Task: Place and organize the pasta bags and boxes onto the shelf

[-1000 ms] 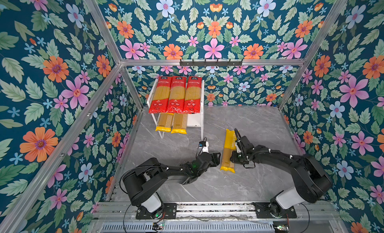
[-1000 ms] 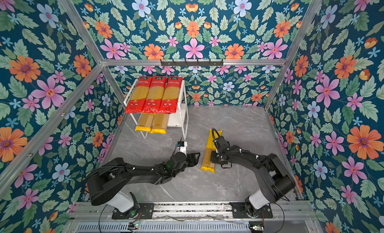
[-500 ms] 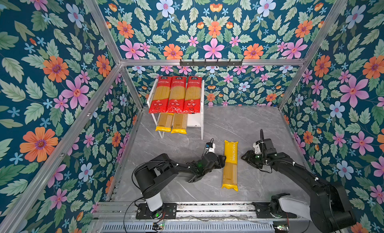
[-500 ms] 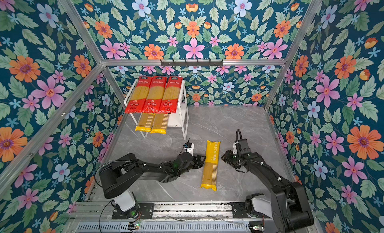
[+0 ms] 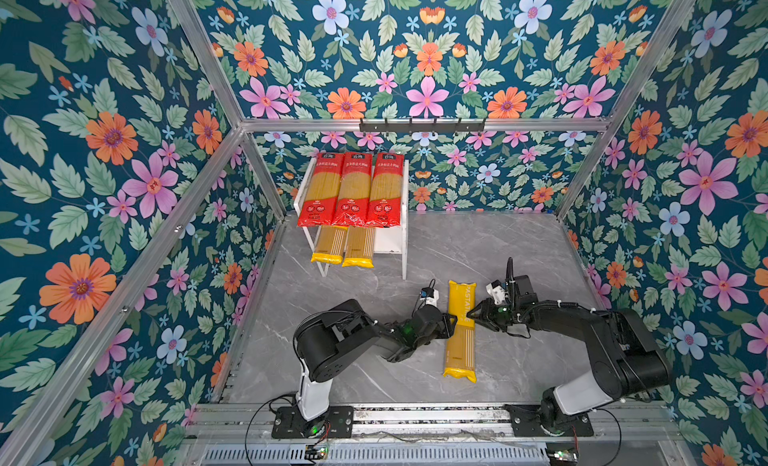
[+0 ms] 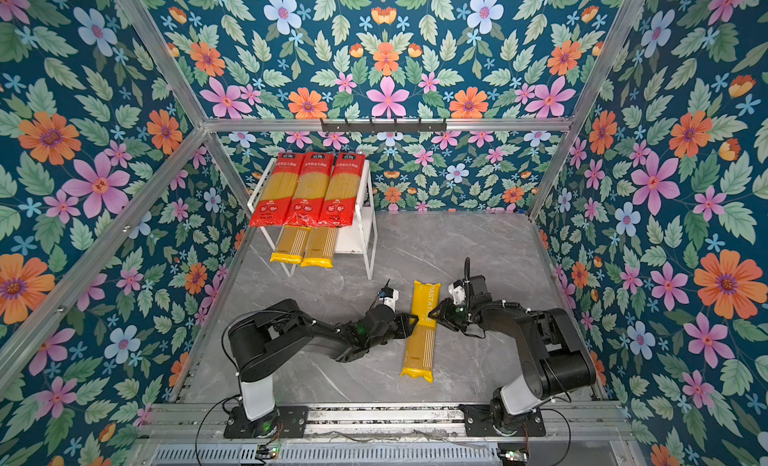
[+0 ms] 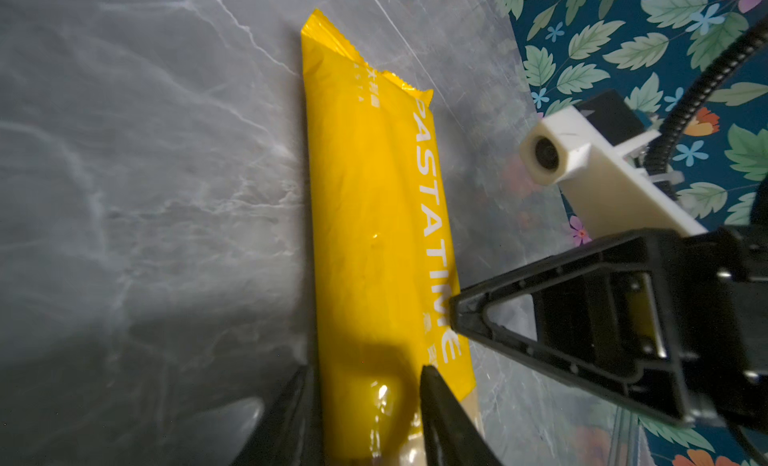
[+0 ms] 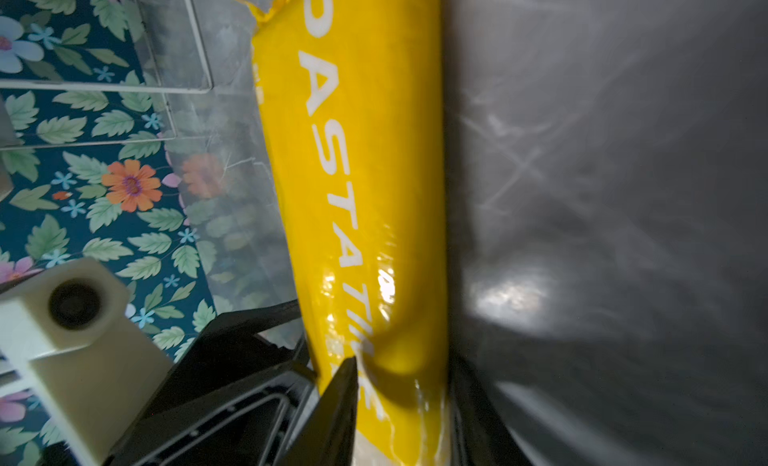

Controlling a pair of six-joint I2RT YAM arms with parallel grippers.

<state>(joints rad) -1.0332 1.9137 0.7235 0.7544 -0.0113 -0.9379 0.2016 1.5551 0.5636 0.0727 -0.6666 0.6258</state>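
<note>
Three red-ended packs (image 5: pixel 351 189) lie side by side on the white shelf's (image 5: pixel 390 240) top board. Two yellow packs (image 5: pixel 330 245) jut from its lower board. A third yellow pack (image 5: pixel 460 335), marked PASTATIME, lies flat on the table (image 5: pixel 519 243) at the shelf's 5 o'clock.

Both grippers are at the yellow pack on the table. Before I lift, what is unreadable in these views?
Yellow PASTATIME spaghetti pack: in both wrist views its striped end, behind the left gripper and right gripper, is cut off by the frame edge.
Two yellow striped packs on the lower tier of the white shelf: rear parts hidden under three red-ended packs, both top views.
Red packs' small print: too small.
</note>
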